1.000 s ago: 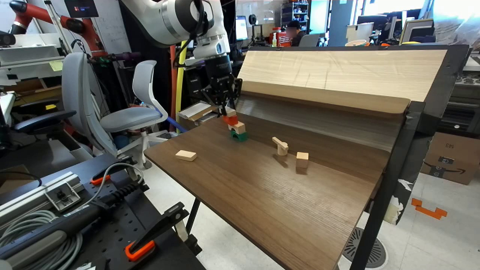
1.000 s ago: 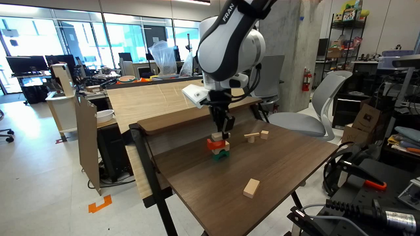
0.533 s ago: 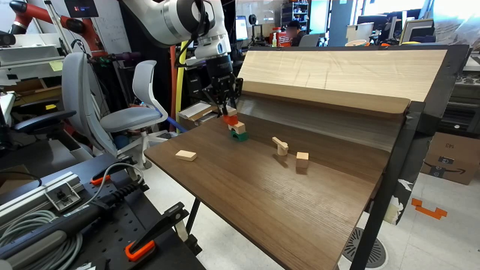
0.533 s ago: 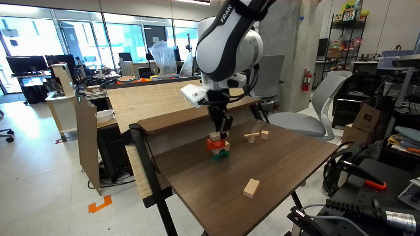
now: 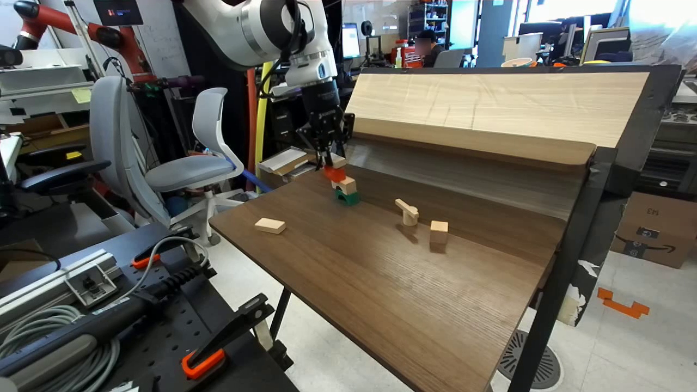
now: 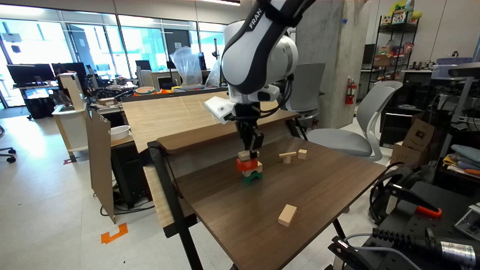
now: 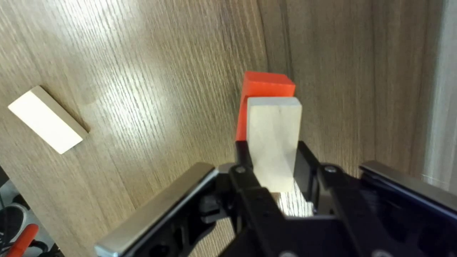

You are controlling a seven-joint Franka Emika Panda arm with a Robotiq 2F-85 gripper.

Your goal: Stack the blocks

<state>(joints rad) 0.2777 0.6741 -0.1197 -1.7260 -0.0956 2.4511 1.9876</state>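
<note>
Three blocks (image 5: 346,188) stand stacked at the far left of your brown wood-grain tabletop (image 5: 381,283), in an exterior view: a green block (image 5: 347,198) lowest, a pale middle block (image 5: 349,186), then a red-orange block (image 5: 334,174) jutting left. Your gripper (image 7: 274,157) pinches a pale top block (image 7: 273,135) from both sides over the red-orange one; whether those two touch cannot be told.

Along the far side, a brown shelf (image 5: 474,141) and a slanted pale panel (image 5: 490,100) rise beyond the stack, bounding you there. Near the left corner lies a flat pale block (image 5: 270,225). Further right, a pale cylinder (image 5: 410,219) carries a stick (image 5: 404,207) across its top, and a pale cube (image 5: 439,232) sits just beside it. Your widest stretch of wood spans the near right, down to the near edge. Past the near left edge, across a strip of floor (image 5: 316,348), a black pegboard bench (image 5: 169,326) bears clamps (image 5: 212,363), and grey chairs (image 5: 188,170) stand farther off.
</note>
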